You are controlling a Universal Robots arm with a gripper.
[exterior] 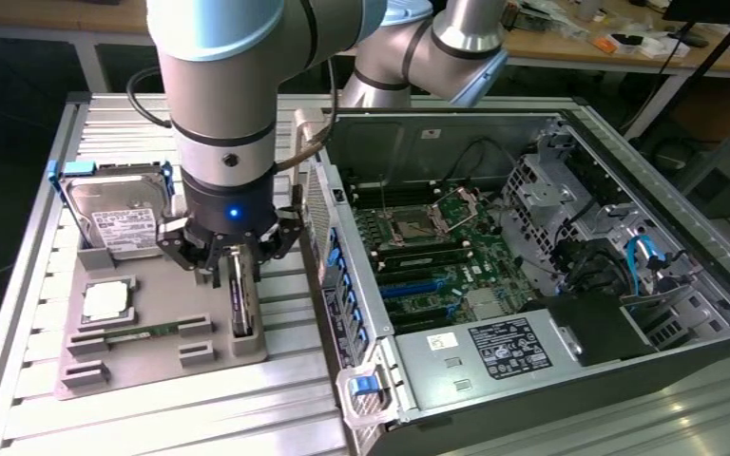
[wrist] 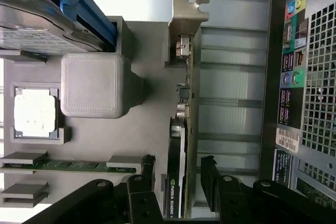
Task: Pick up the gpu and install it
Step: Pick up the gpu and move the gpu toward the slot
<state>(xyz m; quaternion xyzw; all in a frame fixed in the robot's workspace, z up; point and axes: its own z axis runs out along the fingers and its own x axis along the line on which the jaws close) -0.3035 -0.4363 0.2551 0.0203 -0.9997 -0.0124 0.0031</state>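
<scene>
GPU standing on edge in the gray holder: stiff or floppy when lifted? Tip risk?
Likely stiff: the gpu is a flat board with a cooler block. Probably tippy once free, being thin and standing on edge in the holder. Metal bracket may weight one end.

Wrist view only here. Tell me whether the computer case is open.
Observer: Yes. The case lies on its side with the panel off, and the motherboard is showing.
Operator: Give me the arm's place relative to it.
Observer: The gripper is over the grey tray, at the exterior view's left of the case, down around the upright graphics card.
Operator: Report what else is inside the case.
Observer: A silver box, likely the power supply, sits in the corner nearest the exterior camera.
</scene>
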